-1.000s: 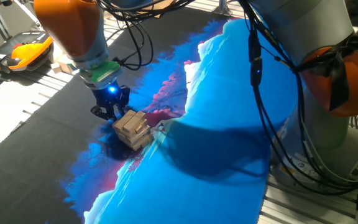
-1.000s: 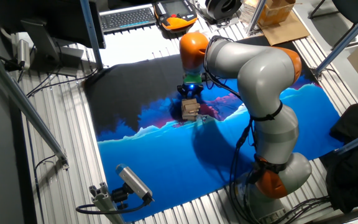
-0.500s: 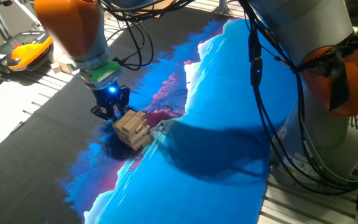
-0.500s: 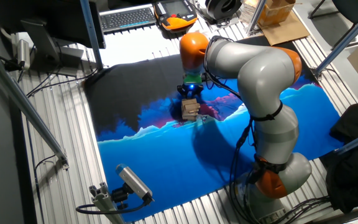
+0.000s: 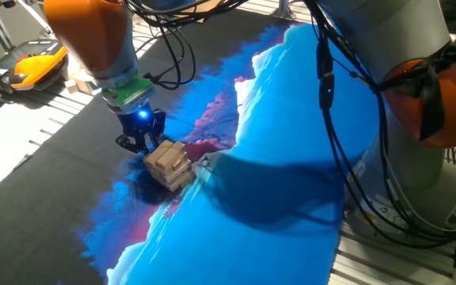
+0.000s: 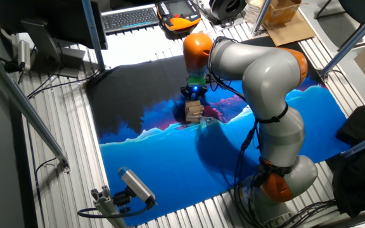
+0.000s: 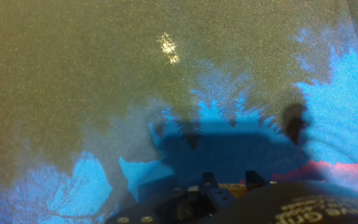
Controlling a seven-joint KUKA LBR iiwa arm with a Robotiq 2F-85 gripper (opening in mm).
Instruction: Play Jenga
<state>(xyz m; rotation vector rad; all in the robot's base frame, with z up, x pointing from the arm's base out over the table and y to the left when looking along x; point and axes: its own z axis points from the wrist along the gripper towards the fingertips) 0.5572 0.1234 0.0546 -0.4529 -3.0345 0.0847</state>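
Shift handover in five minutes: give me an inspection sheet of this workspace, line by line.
Surface: a blue, black and pink printed mat covers the table.
Job's things: the Jenga tower stands low and slightly askew on the mat.
Clutter: nothing seen on the mat.
Grippers: the gripper sits low against the tower's side; state of the jaws cannot be told.
Cables: black cables hang along the arm.
Surroundings: keyboard, orange-and-black pendant, cardboard box.
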